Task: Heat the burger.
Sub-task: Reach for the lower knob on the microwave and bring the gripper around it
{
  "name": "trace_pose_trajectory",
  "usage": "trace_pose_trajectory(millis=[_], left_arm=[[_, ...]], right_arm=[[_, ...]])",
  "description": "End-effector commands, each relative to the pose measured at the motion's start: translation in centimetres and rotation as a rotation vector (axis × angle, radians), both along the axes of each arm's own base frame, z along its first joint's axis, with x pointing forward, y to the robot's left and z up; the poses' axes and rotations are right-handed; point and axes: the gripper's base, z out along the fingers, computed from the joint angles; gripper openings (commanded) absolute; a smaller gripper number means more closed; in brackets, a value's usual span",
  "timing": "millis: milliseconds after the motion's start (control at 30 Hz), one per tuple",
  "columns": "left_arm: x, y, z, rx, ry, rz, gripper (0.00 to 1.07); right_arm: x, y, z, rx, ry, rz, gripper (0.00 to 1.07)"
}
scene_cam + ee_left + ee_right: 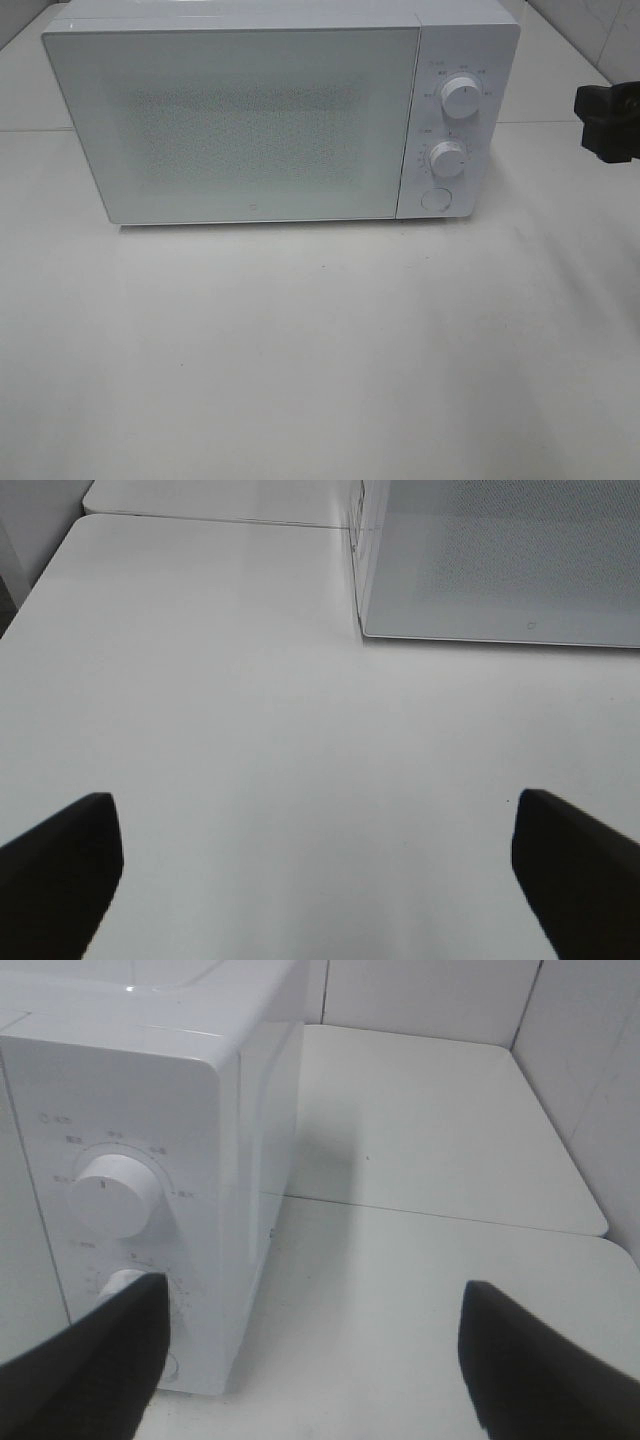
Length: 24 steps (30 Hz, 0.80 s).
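Left hand [312,810] and right hand [312,1295] both hover empty, gaping wide.

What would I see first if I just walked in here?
A big white microwave, closed up, sits at the back of the white table. On its right panel are an upper knob and a lower knob, one above the other. At the right edge of the high view, the black right gripper hangs beside the microwave, open and holding nothing.
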Motion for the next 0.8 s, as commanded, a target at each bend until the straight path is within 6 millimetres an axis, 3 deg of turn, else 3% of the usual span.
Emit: trace_pose_trajectory(millis=[33,400,500,567,800], left_arm=[[-0.2,-0.1,0.1,-0.003,-0.031,0.003,0.98],[-0.2,-0.1,0.1,-0.003,-0.031,0.003,0.98],[-0.2,-0.1,0.1,-0.003,-0.031,0.003,0.98],[-0.2,-0.1,0.1,-0.003,-0.031,0.003,0.98],[-0.2,-0.1,0.1,-0.003,-0.031,0.003,0.98]], right_arm=[[-0.5,-0.9,-0.3,0.007,-0.062,-0.089,0.76],[-1.3,-1.7,-1.8,0.050,-0.078,-0.181,0.76],[-1.1,-0.9,-2.4,0.059,-0.059,-0.164,0.76],[-0.7,0.9,-3.3,0.006,-0.053,-0.104,0.76],[-0.4,2.3,-5.0,0.017,-0.024,-0.175,0.76]])
